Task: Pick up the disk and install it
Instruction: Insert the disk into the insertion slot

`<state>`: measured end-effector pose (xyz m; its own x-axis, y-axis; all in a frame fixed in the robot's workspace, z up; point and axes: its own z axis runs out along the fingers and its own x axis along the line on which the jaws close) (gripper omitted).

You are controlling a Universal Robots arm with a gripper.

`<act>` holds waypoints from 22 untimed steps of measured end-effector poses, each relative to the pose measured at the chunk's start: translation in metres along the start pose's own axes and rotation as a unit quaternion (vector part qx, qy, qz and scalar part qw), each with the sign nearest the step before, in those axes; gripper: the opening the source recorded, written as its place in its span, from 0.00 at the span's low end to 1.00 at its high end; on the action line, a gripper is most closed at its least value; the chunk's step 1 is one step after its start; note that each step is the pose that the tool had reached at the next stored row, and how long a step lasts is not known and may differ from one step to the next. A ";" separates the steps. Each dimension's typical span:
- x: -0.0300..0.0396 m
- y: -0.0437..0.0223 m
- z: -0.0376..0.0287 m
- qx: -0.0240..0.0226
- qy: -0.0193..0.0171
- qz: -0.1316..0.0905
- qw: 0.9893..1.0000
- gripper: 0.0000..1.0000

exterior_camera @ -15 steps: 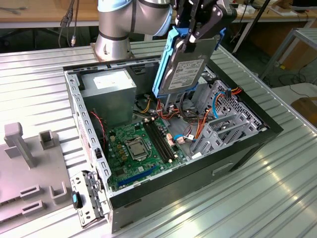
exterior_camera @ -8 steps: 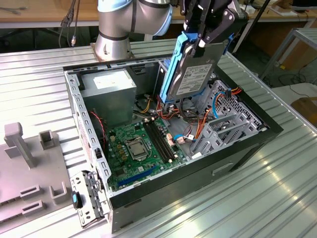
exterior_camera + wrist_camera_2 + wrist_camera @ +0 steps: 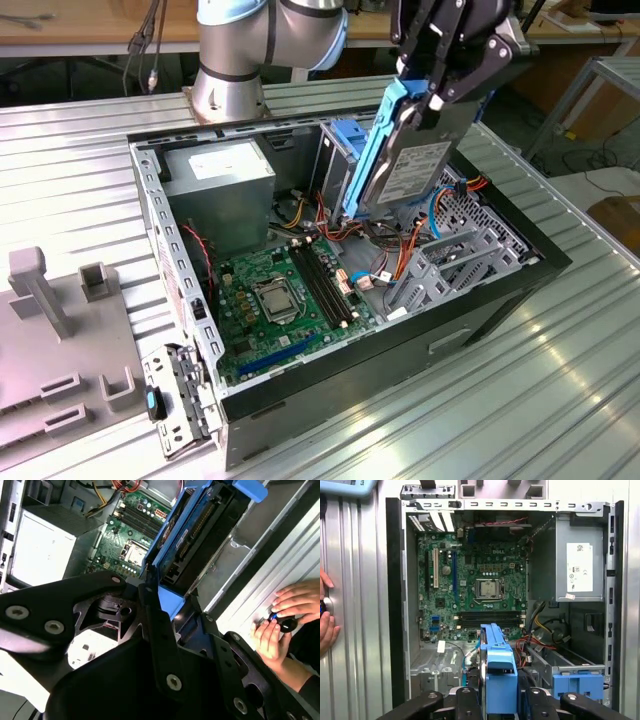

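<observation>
The disk (image 3: 418,165) is a grey hard drive in a bright blue carrier frame (image 3: 372,150). It hangs tilted, nearly on edge, above the open computer case (image 3: 480,310). My gripper (image 3: 432,98) is shut on its upper end. The disk's lower end is just above the cables near the drive cage (image 3: 470,250). In the second wrist view the disk (image 3: 200,535) reaches out from the black fingers (image 3: 150,605) over the motherboard. In the first wrist view the blue carrier (image 3: 497,667) sits edge-on between the gripper (image 3: 497,702) jaws.
Inside the case lie a green motherboard (image 3: 275,295), a grey power supply (image 3: 222,190) and red and orange cables (image 3: 410,240). A light-blue latch (image 3: 577,685) tops the metal cage. A person's hands (image 3: 282,617) rest on the table beside the case. A grey fixture plate (image 3: 60,340) lies at the exterior view's left.
</observation>
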<state>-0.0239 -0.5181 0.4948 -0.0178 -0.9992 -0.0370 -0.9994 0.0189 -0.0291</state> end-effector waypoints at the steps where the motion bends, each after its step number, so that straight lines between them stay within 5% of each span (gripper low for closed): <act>1: 0.0064 -0.0003 0.0000 0.000 0.000 0.000 1.000 0.37; 3: 0.0186 -0.0012 0.0001 0.000 0.000 0.000 1.000 0.37; 7: 0.0288 -0.0072 0.0010 0.000 0.001 0.000 1.000 0.37; 13: 0.0304 -0.0309 0.0047 0.000 0.001 0.001 1.000 0.37; 22: 0.0346 -0.0499 0.0107 0.000 0.001 0.003 1.000 0.37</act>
<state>0.0256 -0.5532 0.4843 -0.0238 -0.9991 -0.0344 -0.9993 0.0248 -0.0291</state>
